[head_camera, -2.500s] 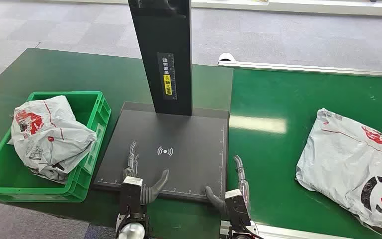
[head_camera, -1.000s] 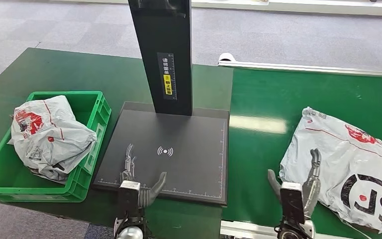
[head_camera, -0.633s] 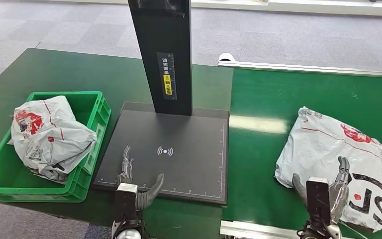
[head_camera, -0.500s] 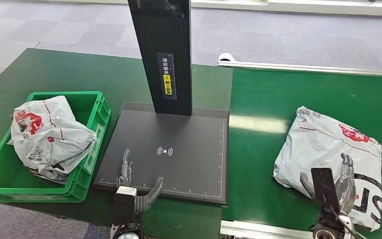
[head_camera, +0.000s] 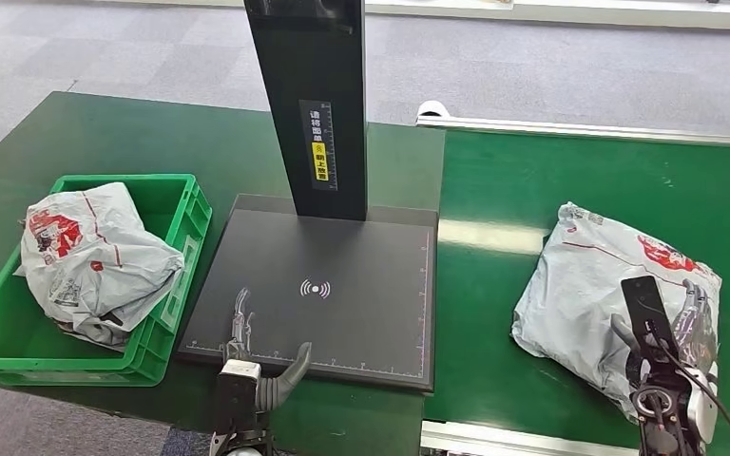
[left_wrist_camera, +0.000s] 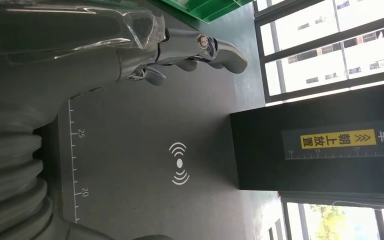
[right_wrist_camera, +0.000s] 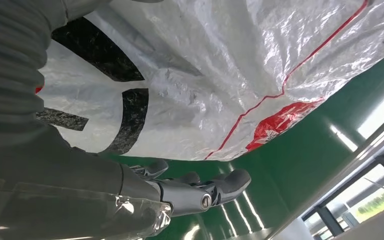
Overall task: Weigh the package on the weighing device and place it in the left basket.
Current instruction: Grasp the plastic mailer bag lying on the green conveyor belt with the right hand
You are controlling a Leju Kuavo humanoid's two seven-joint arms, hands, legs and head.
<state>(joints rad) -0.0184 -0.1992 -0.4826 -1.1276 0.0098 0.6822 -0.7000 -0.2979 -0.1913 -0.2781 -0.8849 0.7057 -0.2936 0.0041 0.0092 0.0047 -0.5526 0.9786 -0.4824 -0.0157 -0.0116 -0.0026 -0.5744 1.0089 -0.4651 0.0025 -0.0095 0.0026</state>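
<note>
hiding package (head_camera: 589, 285) edge, right hand (head_camera: 670, 332)

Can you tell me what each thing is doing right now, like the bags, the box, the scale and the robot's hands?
package on the belt: lying flat, crumpled, not yet weighed.
right hand: fingers spread, over the package's near edge.
left hand: holding nothing, fingers apart, at the scale's front edge.
weighing device: platform bare.
left basket: holds one bag.
bag in the basket: crumpled, resting inside.

Both hands (head_camera: 247, 366) (head_camera: 675, 332) open, fingers apart
</note>
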